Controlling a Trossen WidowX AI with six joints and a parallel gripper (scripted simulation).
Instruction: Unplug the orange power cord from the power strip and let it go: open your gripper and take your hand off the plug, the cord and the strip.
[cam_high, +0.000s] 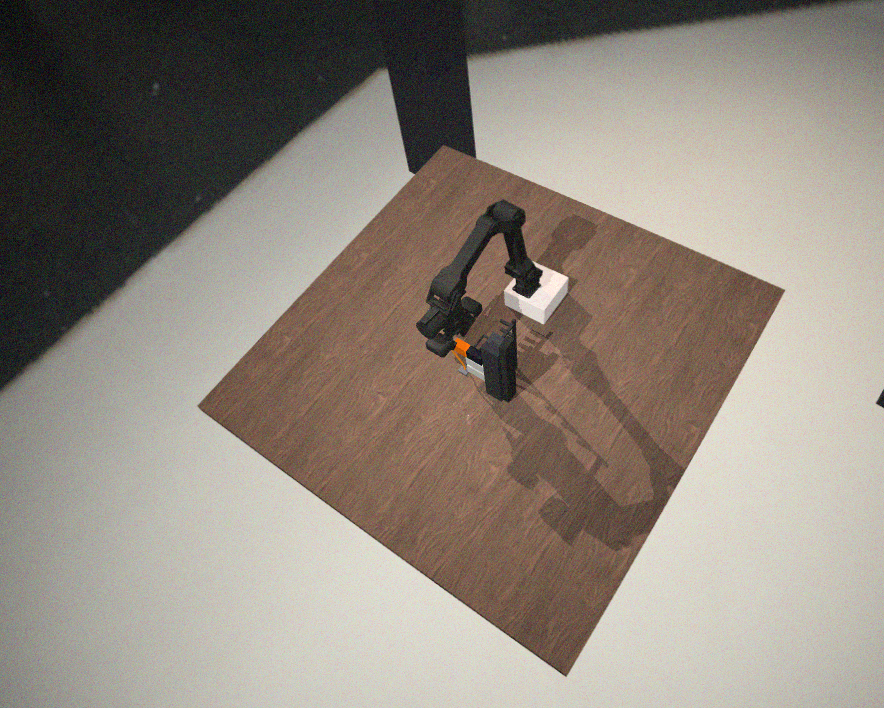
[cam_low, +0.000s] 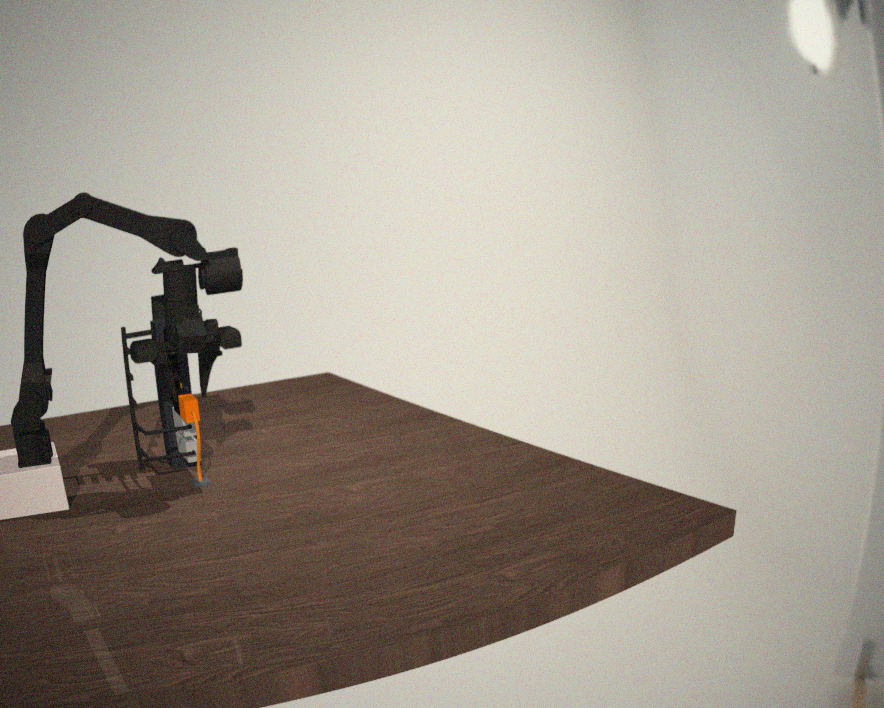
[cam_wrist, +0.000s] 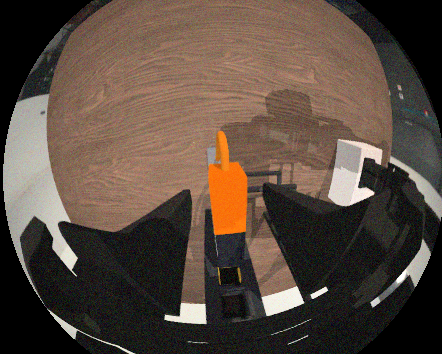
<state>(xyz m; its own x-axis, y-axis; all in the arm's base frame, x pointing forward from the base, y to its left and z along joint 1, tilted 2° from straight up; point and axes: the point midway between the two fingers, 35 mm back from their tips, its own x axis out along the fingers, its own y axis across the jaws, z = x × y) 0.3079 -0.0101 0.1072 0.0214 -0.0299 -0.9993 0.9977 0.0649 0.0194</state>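
Observation:
The orange plug (cam_high: 462, 346) (cam_low: 188, 407) (cam_wrist: 228, 200) is beside the middle of the upright black power strip (cam_high: 500, 372) (cam_wrist: 212, 300). Its dark front end and thin yellow prongs show in the wrist view, facing the strip. Whether the prong tips are in a socket I cannot tell. The orange cord (cam_low: 199, 449) (cam_wrist: 221, 147) runs down from the plug towards the table. My gripper (cam_low: 193, 390) (cam_wrist: 227, 192) is open, one finger on each side of the plug, with a gap on both sides in the wrist view. Its fingertips are hidden in the top view.
Pale grey blocks (cam_high: 475, 367) (cam_low: 188, 444) are on the strip below the plug. Thin black bars (cam_low: 132, 398) (cam_wrist: 280, 176) stand beside the strip on the arm's base side. The arm's white base block (cam_high: 549, 295) (cam_low: 33, 486) (cam_wrist: 345, 175) stands on the wooden table (cam_high: 354, 413) (cam_low: 442, 545).

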